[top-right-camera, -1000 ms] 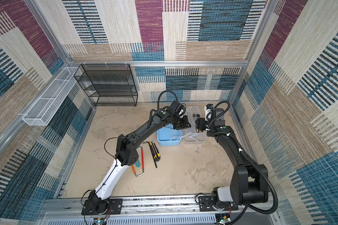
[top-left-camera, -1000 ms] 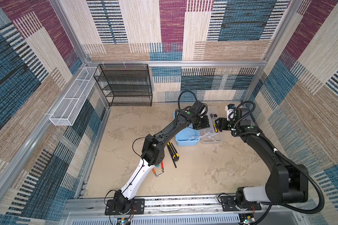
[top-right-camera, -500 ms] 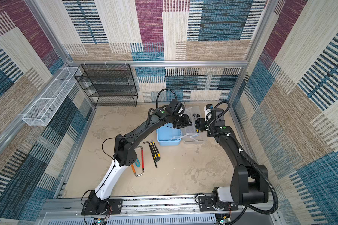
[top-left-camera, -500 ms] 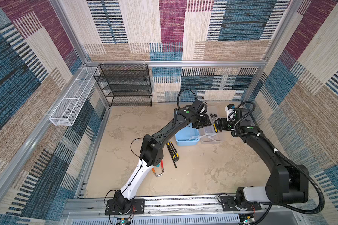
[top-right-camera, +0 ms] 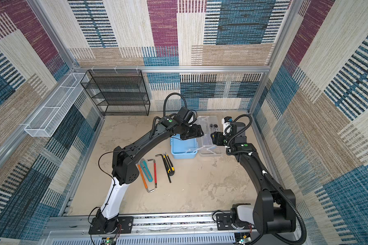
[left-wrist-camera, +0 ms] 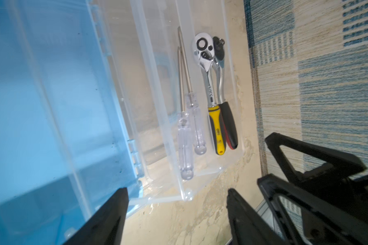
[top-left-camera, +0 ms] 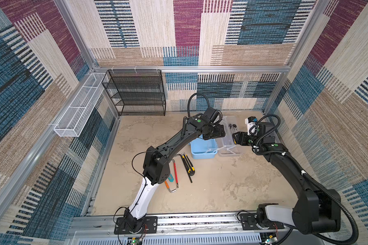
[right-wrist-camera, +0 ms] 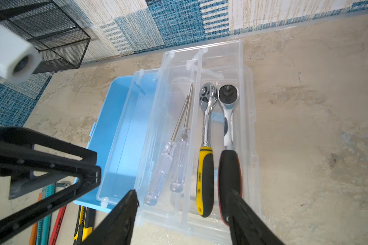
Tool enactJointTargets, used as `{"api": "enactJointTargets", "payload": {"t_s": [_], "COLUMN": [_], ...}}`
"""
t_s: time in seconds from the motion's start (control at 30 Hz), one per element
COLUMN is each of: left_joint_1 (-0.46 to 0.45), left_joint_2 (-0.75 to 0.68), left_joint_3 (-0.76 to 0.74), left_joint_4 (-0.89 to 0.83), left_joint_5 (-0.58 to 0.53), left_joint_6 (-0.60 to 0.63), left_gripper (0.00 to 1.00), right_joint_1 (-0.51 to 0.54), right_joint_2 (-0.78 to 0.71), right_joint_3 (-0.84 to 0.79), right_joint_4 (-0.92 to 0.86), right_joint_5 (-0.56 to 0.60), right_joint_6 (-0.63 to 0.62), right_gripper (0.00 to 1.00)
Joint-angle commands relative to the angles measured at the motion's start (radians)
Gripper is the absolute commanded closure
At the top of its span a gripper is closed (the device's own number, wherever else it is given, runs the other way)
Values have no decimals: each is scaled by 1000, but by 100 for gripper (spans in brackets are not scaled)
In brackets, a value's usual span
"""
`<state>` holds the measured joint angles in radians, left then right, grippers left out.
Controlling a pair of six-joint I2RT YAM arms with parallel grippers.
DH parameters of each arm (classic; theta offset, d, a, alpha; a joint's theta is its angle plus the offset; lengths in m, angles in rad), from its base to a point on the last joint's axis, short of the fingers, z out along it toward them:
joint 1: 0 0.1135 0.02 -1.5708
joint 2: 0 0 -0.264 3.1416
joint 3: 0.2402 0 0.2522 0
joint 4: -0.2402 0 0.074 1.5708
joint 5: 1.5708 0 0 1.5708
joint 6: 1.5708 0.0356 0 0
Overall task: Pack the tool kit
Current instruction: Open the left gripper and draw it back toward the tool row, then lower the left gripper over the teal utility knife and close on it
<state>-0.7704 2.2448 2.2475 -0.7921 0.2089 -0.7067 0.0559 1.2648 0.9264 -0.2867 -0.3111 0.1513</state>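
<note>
The light blue toolbox (top-left-camera: 203, 149) (top-right-camera: 183, 148) stands open on the floor. Beside it, toward the right wall, sits the clear tray (top-left-camera: 232, 148) (right-wrist-camera: 221, 59). In the tray lie two clear-handled screwdrivers (right-wrist-camera: 174, 152) (left-wrist-camera: 185, 118), a yellow-handled ratchet (right-wrist-camera: 205, 169) and a black-handled ratchet (right-wrist-camera: 229, 169). My left gripper (left-wrist-camera: 177, 193) (top-left-camera: 218, 131) hovers open over the seam between box and tray, nothing between its fingers. My right gripper (right-wrist-camera: 182, 195) (top-left-camera: 235, 135) hangs open above the tray's near end, over the tool handles, holding nothing.
Loose tools lie in front of the box: a yellow-black utility knife (top-right-camera: 169, 163), a black hex key (top-right-camera: 165, 167), a red hex key, a teal utility knife (top-right-camera: 147, 171). A black mesh rack (top-left-camera: 136, 93) stands at the back wall, a white mesh basket (top-left-camera: 79, 110) on the left wall.
My left gripper's jaws have opened wide while it stayed over the box and tray. The right arm has hardly moved.
</note>
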Motion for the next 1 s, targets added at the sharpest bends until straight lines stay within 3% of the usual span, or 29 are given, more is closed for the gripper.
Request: {"api": "enactJointTargets", "payload": {"t_s": [0.0, 0.2, 0.33, 0.57, 0.97], "left_joint_1": [1, 1, 1, 1, 3], "left_joint_2": [-53, -191, -325, -541, -764], "left_joint_3": [-60, -236, -442, -829, -1190], "left_joint_4": [2, 9, 83, 215, 115], "left_joint_5": [-69, -144, -202, -283, -449], "left_joint_6": [47, 72, 57, -62, -269], "left_gripper": [21, 16, 14, 14, 17], "right_joint_1": [30, 141, 232, 357, 452], "right_joint_2": [-31, -76, -119, -188, -260], "right_joint_3": [-17, -67, -106, -176, -245], "right_joint_4": [43, 70, 91, 86, 63], "right_joint_5": [16, 90, 141, 203, 237], "right_joint_6": [35, 95, 139, 191, 220], "right_gripper": [31, 31, 31, 29, 28]}}
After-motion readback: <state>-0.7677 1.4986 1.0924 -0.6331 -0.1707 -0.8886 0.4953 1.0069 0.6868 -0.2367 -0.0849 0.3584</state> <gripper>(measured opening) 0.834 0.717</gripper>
